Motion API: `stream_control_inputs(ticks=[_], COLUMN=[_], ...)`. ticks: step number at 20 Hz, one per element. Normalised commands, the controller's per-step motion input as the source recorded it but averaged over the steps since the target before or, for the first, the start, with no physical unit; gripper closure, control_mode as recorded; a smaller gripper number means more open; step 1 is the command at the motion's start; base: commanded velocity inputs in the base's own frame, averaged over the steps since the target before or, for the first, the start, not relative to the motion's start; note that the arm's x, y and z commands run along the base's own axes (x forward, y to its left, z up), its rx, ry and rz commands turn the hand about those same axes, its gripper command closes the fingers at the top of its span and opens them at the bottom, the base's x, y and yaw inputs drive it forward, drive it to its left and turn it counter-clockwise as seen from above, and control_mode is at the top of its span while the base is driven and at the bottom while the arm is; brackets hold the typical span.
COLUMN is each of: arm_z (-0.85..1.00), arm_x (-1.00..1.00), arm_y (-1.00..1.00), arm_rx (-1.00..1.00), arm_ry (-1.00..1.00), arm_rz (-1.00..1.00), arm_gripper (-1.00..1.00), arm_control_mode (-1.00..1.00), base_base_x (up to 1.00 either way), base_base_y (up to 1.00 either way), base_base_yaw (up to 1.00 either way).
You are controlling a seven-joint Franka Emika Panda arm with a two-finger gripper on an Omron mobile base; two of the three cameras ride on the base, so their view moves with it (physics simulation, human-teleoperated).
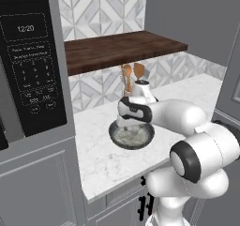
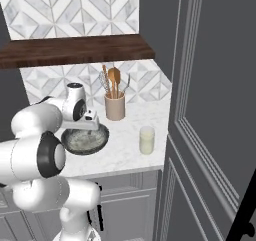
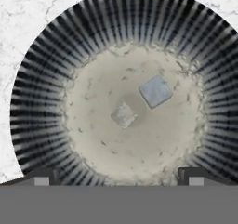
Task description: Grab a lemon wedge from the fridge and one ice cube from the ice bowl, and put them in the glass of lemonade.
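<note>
Two ice cubes lie on the pale floor of the ice bowl (image 3: 116, 102) in the hand view: a smaller greyish cube (image 3: 123, 115) to the left, near the middle, and a bluer, larger cube (image 3: 155, 91) just to its right and further up. They sit close but apart, which leaves room to take one alone, as the task asks.

Going left to right across the right base view, the white arm reaches over the counter (image 2: 127, 160) with the gripper (image 2: 85, 127) pointing straight down above the bowl, so the camera looks squarely into it. I judge this the ice-picking step, the hand lined up before going down. The two dark finger tips (image 3: 44, 175) stand wide apart at the lower edge of the hand view, with nothing between them.

Next to the right stands a beige crock (image 2: 115, 106) of wooden spoons against the tiled wall, well clear of the work. Further right, near the counter's front edge, waits the glass of lemonade (image 2: 147, 140), close enough to the bowl for a short carry. At far right rises the dark fridge (image 2: 215, 110), its door open as far as I can tell; the lemon wedge would lie within, hidden.
</note>
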Motion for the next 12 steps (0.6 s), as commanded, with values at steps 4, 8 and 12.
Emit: stream_control_inputs(ticks=[4, 8, 12], arm_z=[-0.03, -0.53, -0.53], arm_x=[0.41, 0.24, 0.00], arm_y=[0.00, 0.00, 0.00], arm_rx=[0.00, 0.00, 0.06], arm_ry=[0.01, 0.01, 0.00], arm_rz=[0.02, 0.03, 0.03], arm_gripper=[-1.00, -1.00, -1.00], arm_control_mode=[-1.00, -1.00, -1.00], base_base_x=[0.00, 0.00, 0.00], base_base_y=[0.00, 0.00, 0.00], base_base_yaw=[0.00, 0.00, 0.00])
